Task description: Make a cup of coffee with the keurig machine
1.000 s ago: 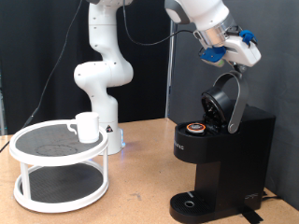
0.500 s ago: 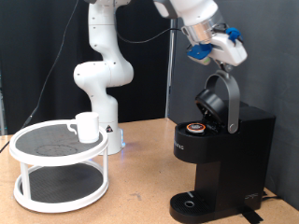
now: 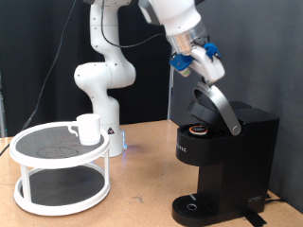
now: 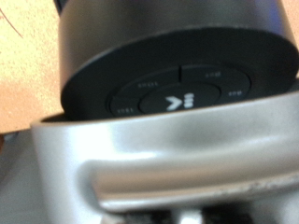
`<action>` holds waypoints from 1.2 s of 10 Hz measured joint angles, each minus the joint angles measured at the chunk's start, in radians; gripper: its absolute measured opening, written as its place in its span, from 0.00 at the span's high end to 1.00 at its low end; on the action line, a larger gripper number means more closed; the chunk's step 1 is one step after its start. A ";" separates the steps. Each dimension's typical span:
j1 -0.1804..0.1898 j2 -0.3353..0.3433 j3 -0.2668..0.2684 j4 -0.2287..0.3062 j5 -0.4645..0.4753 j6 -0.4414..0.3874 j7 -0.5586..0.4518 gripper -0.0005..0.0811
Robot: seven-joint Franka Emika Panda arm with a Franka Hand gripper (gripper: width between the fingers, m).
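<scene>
The black keurig machine point(image 3: 223, 159) stands at the exterior view's right, its hinged lid point(image 3: 210, 112) tilted about halfway down over the chamber. A pod with a brown top point(image 3: 196, 130) sits in the chamber. My gripper point(image 3: 205, 73), with blue brackets, is at the top of the lid's silver handle point(image 3: 221, 104). The wrist view shows the lid's black button panel point(image 4: 174, 97) and the silver handle point(image 4: 159, 166) close up; no fingers show there. The white cup point(image 3: 88, 128) stands on the upper tier of the tray stand, far from the gripper.
The white round two-tier tray stand point(image 3: 59, 153) sits at the exterior view's left. The arm's white base column point(image 3: 102, 76) rises behind it. The machine's round drip base point(image 3: 194, 204) has nothing on it. A black curtain hangs behind.
My gripper has moved down and towards the exterior view's left, and the lid has swung down from nearly upright to about half closed.
</scene>
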 joint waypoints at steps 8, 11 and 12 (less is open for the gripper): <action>-0.035 0.059 -0.022 -0.014 -0.117 -0.029 0.001 0.99; -0.042 0.094 -0.029 -0.024 -0.136 -0.003 0.001 0.99; -0.044 0.104 -0.030 -0.029 -0.139 0.009 0.001 0.99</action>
